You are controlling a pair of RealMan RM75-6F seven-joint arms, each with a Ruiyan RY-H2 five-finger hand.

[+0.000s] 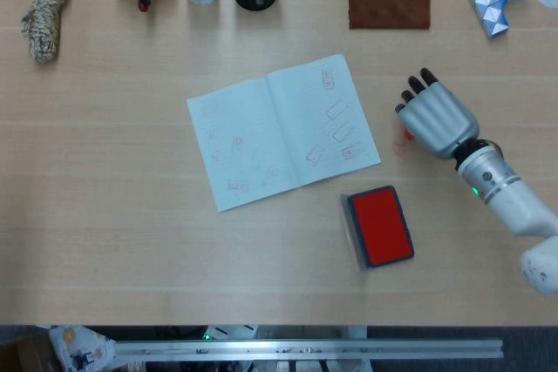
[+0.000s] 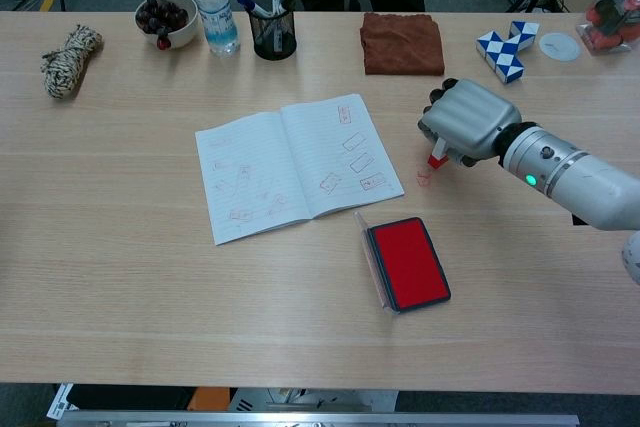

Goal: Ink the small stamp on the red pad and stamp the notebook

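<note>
An open notebook point(image 1: 279, 132) point(image 2: 293, 165) with several red stamp marks lies mid-table. The red ink pad point(image 1: 380, 225) point(image 2: 407, 261) sits open in front of it, to the right. My right hand point(image 1: 437, 119) point(image 2: 468, 122) hovers over bare table right of the notebook and holds the small stamp point(image 2: 437, 155) point(image 1: 406, 135), whose red base points down just above the wood. A faint red mark point(image 2: 422, 178) shows on the table beside it. The left hand is not in either view.
Along the far edge stand a rope bundle point(image 2: 64, 58), a bowl of dark fruit point(image 2: 165, 16), a water bottle point(image 2: 215, 5), a pen cup point(image 2: 271, 21), a brown cloth point(image 2: 402, 43) and a blue-white snake puzzle point(image 2: 505, 49).
</note>
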